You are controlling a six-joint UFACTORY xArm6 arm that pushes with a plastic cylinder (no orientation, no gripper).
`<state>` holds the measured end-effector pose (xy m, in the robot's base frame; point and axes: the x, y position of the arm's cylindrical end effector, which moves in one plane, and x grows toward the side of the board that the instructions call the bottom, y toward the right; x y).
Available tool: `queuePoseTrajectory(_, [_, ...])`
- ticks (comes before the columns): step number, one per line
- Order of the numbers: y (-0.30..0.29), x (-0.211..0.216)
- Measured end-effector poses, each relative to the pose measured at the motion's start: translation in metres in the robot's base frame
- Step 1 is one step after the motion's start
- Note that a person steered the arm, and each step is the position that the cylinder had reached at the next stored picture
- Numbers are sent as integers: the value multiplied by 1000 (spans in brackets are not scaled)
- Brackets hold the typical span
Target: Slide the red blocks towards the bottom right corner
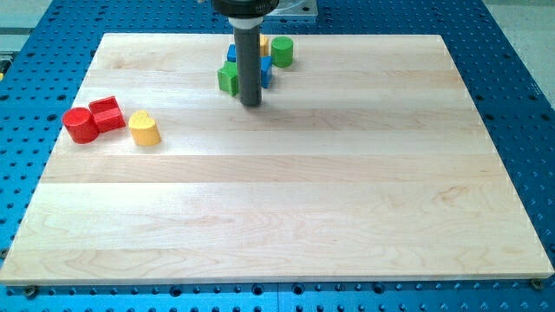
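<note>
Two red blocks lie near the board's left edge: a red cylinder [80,126] and, touching it on its right, a red angular block [107,113]. A yellow rounded block [144,128] sits just right of them. My tip [251,104] is at the lower end of the dark rod, near the top middle of the board, far to the right of the red blocks. It stands just right of a green block [228,78] and in front of a small cluster.
The cluster at the top middle holds a green cylinder [282,51], a blue block [265,72] partly hidden by the rod, and a yellow block [264,45] behind it. The wooden board [286,199] lies on a blue perforated table.
</note>
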<state>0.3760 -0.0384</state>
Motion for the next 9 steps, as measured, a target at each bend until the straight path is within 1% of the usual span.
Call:
queuePoseTrajectory(1, [-105, 87])
queuePoseTrajectory(2, [-241, 146])
queuePoseTrajectory(3, [-267, 136])
queuePoseTrajectory(4, [-262, 78])
queuePoseTrajectory(5, [-257, 64])
queuePoseTrajectory(6, [-204, -2])
queuePoseTrajectory(7, [-217, -34])
queuePoseTrajectory(8, [-182, -58])
queuePoseTrajectory(9, [-177, -63])
